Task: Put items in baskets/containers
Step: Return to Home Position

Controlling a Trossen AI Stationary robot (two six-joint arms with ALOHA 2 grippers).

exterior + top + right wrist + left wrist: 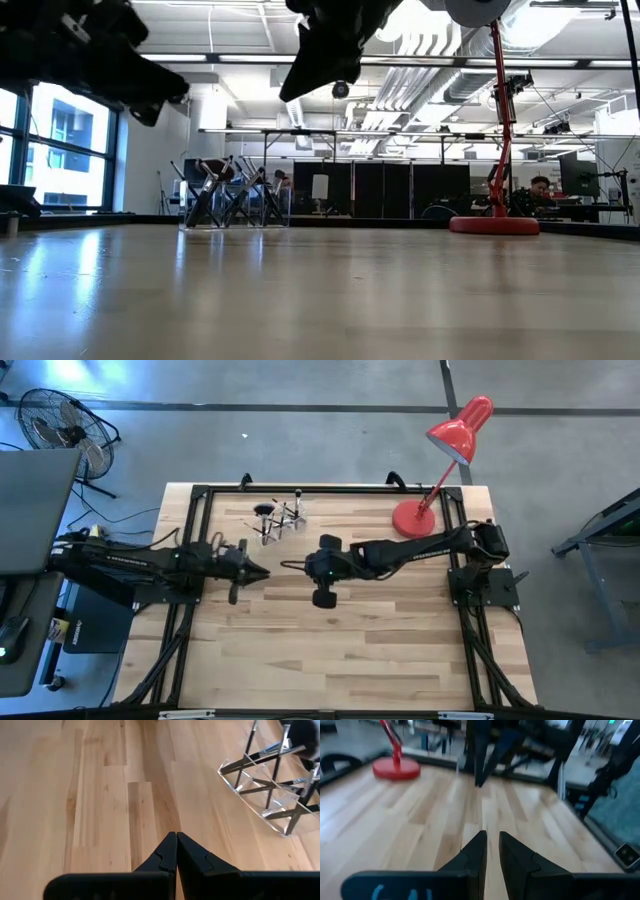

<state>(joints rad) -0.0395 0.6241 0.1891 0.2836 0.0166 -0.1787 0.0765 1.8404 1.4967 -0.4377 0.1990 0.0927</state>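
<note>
A small clear holder [281, 522] stands on the table's far left part, with several slim dark makeup brushes [272, 775] leaning in its compartments; one has a fluffy head [263, 510]. The low view shows the holder [235, 205] with the brushes crossing in it. My right gripper [176, 836] is shut and empty, above the bare wood a little nearer than the holder [265, 790]. My left gripper [492, 842] hovers at mid-table left, close to my right gripper [290, 565], its fingers a narrow gap apart with nothing between them.
A red desk lamp [445, 455] stands at the far right, its round base [493, 225] on the table. A dark frame [200, 495] runs along the table's edges. Bare wood lies toward the near edge [340, 660].
</note>
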